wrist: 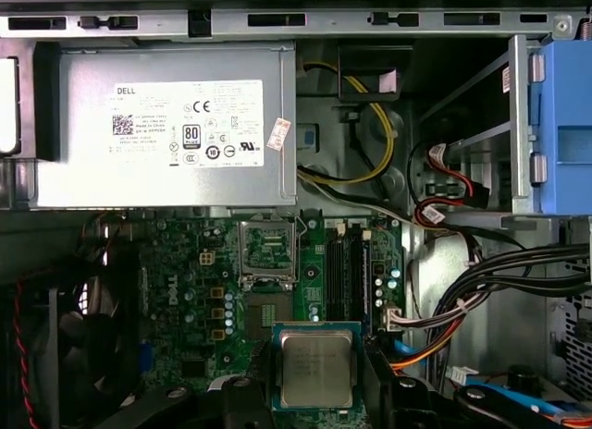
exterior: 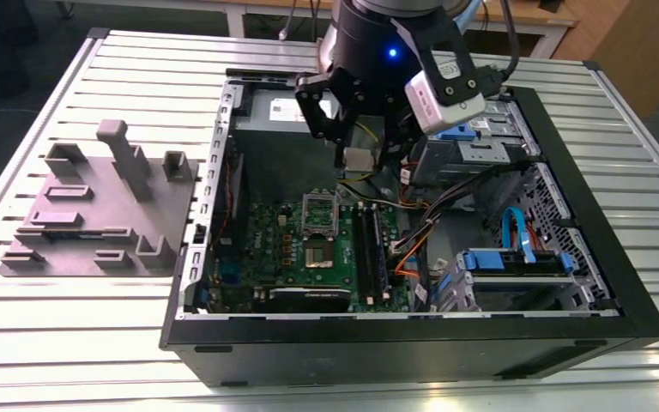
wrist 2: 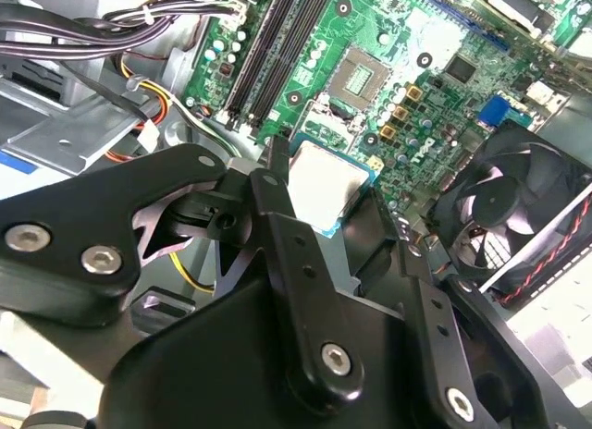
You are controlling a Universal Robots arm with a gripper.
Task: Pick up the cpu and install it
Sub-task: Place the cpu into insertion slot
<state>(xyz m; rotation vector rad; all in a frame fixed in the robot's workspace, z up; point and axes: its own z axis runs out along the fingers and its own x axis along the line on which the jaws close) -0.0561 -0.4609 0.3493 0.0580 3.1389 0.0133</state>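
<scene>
I have the end effector (exterior: 359,161) clenched on the cpu (wrist: 316,369), gripping it by opposite edges and holding it above the motherboard (wrist: 203,290) inside the open computer case (exterior: 421,343). The bare socket (wrist: 268,311) lies near but apart, its hinged frame (wrist: 268,247) flipped open. My worry is that a chip sitting skewed in the grip, or coming down off-centre, could bend socket pins or catch the frame.
</scene>
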